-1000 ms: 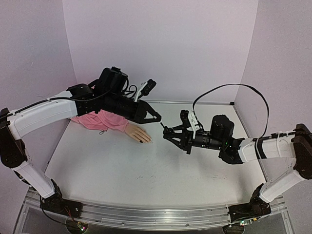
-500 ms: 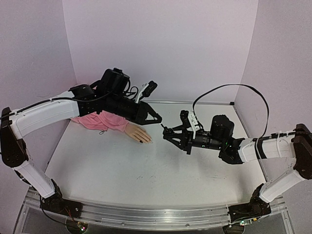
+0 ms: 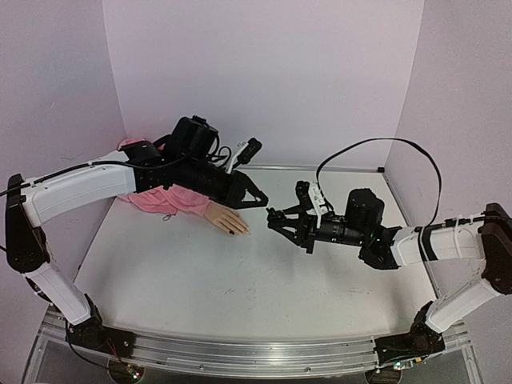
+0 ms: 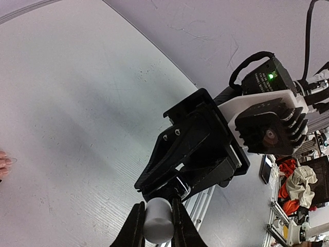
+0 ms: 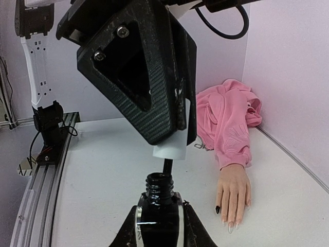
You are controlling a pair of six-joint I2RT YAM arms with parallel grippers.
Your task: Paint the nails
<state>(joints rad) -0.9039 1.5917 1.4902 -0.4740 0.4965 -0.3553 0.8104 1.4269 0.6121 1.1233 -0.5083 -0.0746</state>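
The mannequin hand [image 5: 234, 196] is laid palm-down on the bench [image 3: 200, 280] at back left, with a pink sleeve [image 5: 229, 123] bunched behind it toward the wall. The nails [image 5: 230, 224] are seen at the fingertips, pointing toward the bench centre. One nail [image 5: 217, 210] is dark; the others look pale.

The left arm [image 3: 80, 188] is stretched over the sleeve, and the left jaws are clamped on a white cap [image 4: 157, 222]. A thin black brush stem [image 5: 167, 165] is seen under the cap, running down to the open neck of the polish bottle [image 5: 158, 205]. Whether its tip is inside cannot be told.

The right arm [image 3: 448, 240] is reached in from the right, and the right jaws are closed on the black bottle, which is held upright above the bench. The two sets of jaws are met mid-bench, just right of the mannequin hand and apart from it. Neither the brush nor the bottle touches the nails.
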